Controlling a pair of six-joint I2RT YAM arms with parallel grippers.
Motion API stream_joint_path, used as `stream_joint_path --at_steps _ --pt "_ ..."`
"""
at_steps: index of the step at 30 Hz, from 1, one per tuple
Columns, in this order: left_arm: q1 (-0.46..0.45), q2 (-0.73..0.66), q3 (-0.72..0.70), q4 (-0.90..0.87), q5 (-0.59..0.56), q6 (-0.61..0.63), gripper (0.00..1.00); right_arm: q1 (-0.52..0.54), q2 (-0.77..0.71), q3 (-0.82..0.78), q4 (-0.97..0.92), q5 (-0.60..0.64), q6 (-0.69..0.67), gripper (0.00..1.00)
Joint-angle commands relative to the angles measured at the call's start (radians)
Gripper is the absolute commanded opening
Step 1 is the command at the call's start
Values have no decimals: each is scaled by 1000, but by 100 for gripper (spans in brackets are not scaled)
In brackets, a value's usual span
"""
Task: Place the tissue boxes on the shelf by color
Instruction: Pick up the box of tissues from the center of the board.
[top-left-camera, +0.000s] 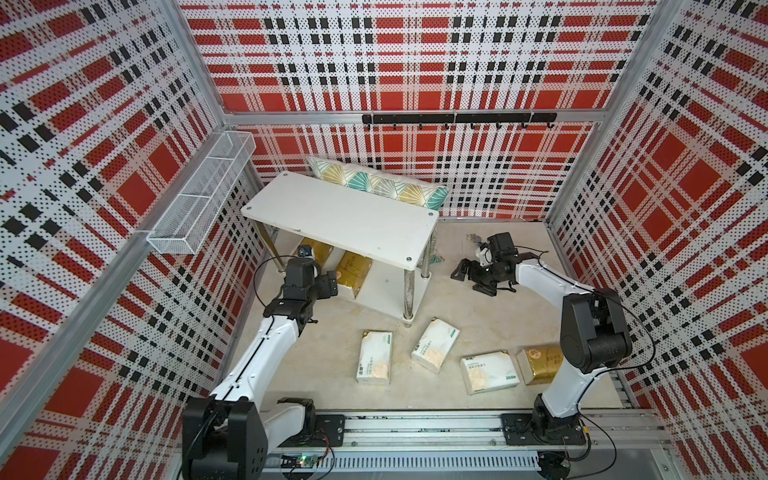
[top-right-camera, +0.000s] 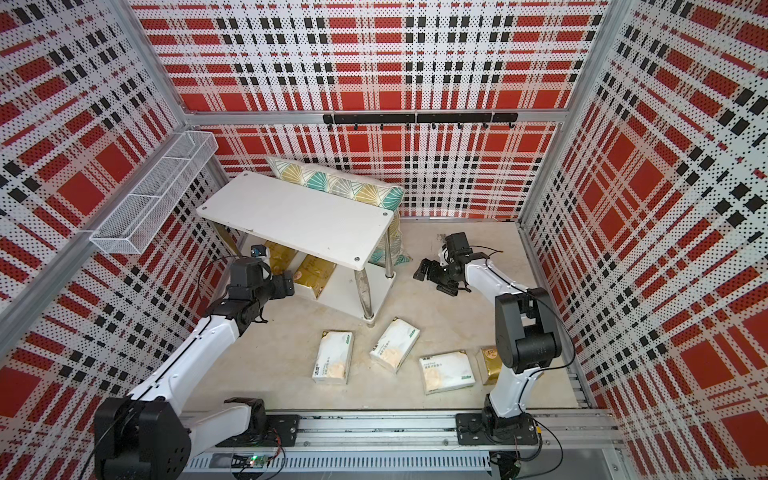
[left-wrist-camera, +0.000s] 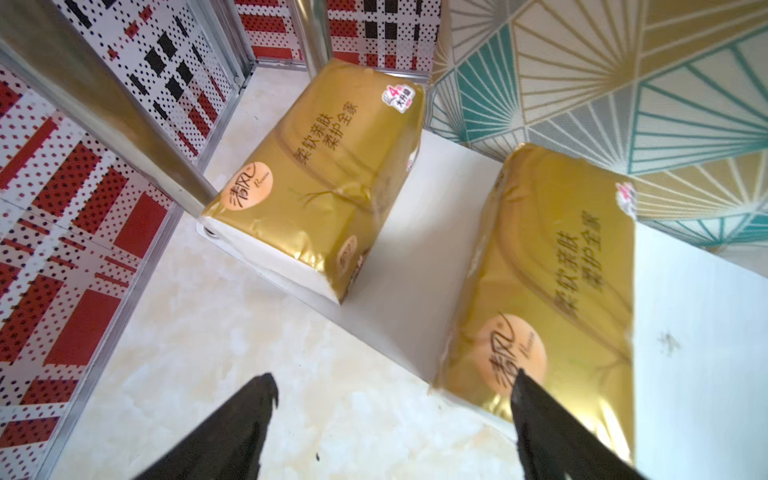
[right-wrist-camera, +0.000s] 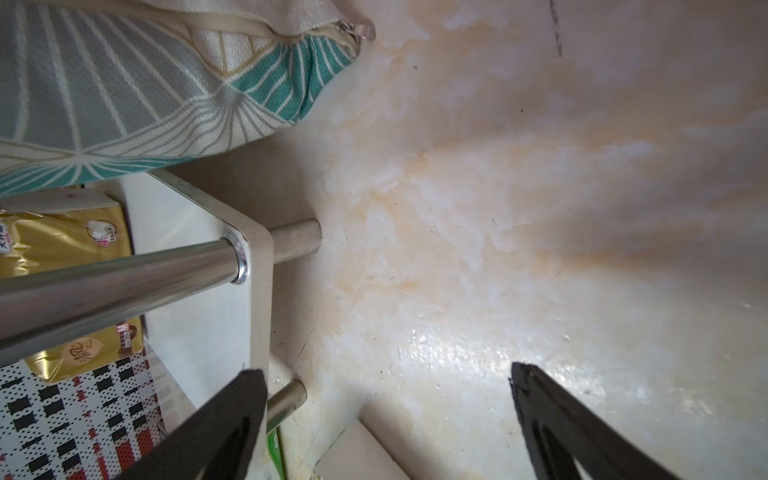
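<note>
Left wrist view: two gold packs (left-wrist-camera: 316, 178) (left-wrist-camera: 552, 291) lengthwise away from wide-spread, empty left fingers (left-wrist-camera: 232, 432).

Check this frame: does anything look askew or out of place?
Yes. Three white tissue packs and one gold pack lie scattered at mixed angles on the floor, and the pillow stands on edge, squeezed behind the shelf.

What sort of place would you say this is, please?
Probably a robot test cell staged as a home corner: plaid perforated panels wall it in, a mounting rail spans the front, and a patterned pillow leans behind a two-tier shelf.
</note>
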Motion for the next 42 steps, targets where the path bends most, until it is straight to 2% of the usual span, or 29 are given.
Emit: stream_joint_path --at_steps 1,6,9,13,17,23,28,31,34,38,42 --pt "-36 -83 16 -66 -48 -26 92 10 -39 40 -31 63 -22 100" --pt "-113 -161 1 -98 -26 -65 92 7 -47 66 -70 139 -29 100" --pt "-239 -213 -21 -99 -36 -117 91 -3 -68 73 -107 208 -28 100" --pt "-395 -282 -34 -128 -133 -196 91 -50 -107 84 -179 266 -29 100" --pt "-511 -334 -66 -120 -134 -283 91 -109 -191 54 -257 357 2 100" --pt "-675 -301 -75 -86 -212 -331 90 -143 -302 46 -399 520 99 100" --pt "-819 -154 -78 -36 -335 -333 90 -241 -400 -3 -554 566 276 100" --pt "-873 -62 -66 1 -375 -324 91 -280 -442 -14 -669 592 333 100" --pt "-886 -6 -58 34 -383 -310 91 -325 -440 -22 -752 550 364 100" --pt "-885 1 -82 109 -339 -301 91 -424 -406 -72 -808 478 355 100" --pt "-882 -19 -86 135 -296 -290 91 -509 -459 -165 -774 466 365 100"
